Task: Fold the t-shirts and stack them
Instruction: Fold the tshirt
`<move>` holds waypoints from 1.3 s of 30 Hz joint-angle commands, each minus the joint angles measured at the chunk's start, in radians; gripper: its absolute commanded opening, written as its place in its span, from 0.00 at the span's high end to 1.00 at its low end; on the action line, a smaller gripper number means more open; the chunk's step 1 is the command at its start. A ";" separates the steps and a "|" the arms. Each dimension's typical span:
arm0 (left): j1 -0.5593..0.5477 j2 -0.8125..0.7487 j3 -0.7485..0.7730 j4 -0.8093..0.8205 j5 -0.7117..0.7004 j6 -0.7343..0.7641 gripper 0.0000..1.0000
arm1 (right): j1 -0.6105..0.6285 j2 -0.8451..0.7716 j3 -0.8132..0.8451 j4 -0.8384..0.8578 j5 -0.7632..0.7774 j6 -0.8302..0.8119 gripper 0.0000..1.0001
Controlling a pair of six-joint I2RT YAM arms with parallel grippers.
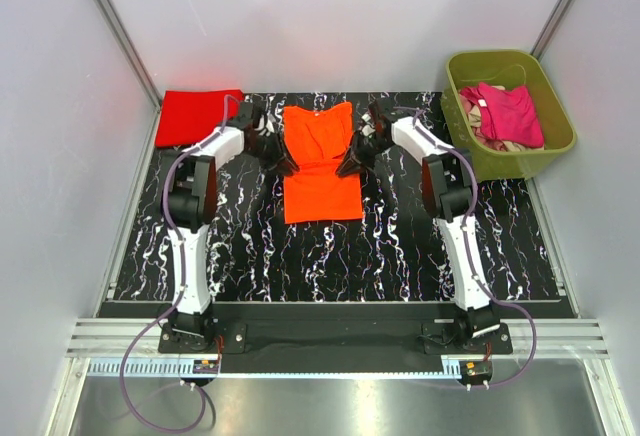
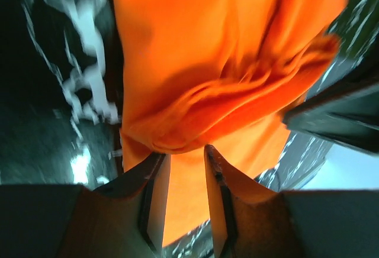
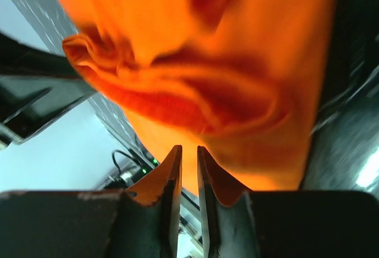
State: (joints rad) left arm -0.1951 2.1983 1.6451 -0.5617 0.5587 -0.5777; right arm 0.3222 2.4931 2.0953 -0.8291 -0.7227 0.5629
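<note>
The bright orange t-shirt lies flat in the middle of the black marbled table, pinched narrow at its waist. My left gripper is at its left side and my right gripper at its right. A raised ridge of orange cloth runs between them. The left gripper is part open with nothing gripped, the edge of that ridge just at its fingertips. The right gripper has its jaws a narrow slit apart, nothing between them, just short of the ridge. A folded red t-shirt lies at the back left.
An olive-green tub stands at the back right, holding a magenta pink t-shirt and beige cloth. White walls close in the table at the back and both sides.
</note>
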 commanded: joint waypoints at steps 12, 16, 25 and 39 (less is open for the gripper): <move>0.027 -0.070 0.142 0.046 0.064 -0.053 0.66 | -0.083 0.005 0.241 -0.114 -0.027 0.003 0.75; -0.032 -0.213 -0.098 0.055 0.070 -0.027 0.66 | -0.006 -0.169 -0.048 -0.110 -0.049 -0.153 0.65; -0.092 -0.310 -0.464 0.210 0.132 -0.077 0.66 | 0.123 -0.297 -0.474 0.244 -0.162 -0.040 0.62; -0.017 -0.310 -0.602 0.137 0.069 0.131 0.67 | -0.041 -0.381 -0.843 0.283 -0.089 -0.159 0.64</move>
State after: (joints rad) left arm -0.2234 1.9179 1.0843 -0.3843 0.6849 -0.5568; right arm 0.3218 2.1700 1.3354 -0.5373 -0.8845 0.4381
